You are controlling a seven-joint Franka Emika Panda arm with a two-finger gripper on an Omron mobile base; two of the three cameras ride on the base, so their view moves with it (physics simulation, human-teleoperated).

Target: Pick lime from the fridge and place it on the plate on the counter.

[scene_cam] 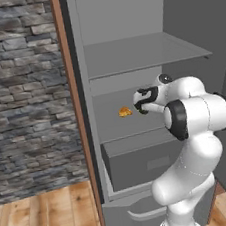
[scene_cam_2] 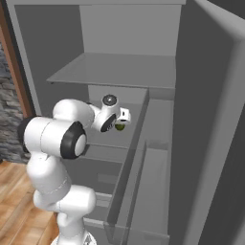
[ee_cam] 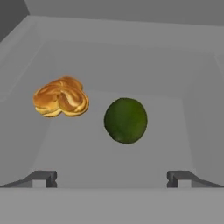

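The lime [ee_cam: 125, 120], dark green and round, lies on a middle shelf [ee_cam: 87, 153] of the open grey fridge [scene_cam: 137, 54]. My gripper [ee_cam: 112, 179] reaches into the fridge and is open, its two fingertips [ee_cam: 43, 178] spread wide just short of the lime, touching nothing. From the right base view the lime [scene_cam_2: 120, 127] peeks out just under the gripper [scene_cam_2: 122, 119]. From the left base view the gripper [scene_cam: 142, 103] hovers over that shelf. The plate and the counter are out of view.
A small orange-yellow lumpy item [ee_cam: 61, 97] [scene_cam: 125, 112] lies on the same shelf, to the left of the lime. Another shelf [scene_cam_2: 115, 69] sits above, a grey drawer [scene_cam: 142, 164] below. The open fridge door [scene_cam_2: 210, 119] stands on the right, a stone wall [scene_cam: 22, 96] on the left.
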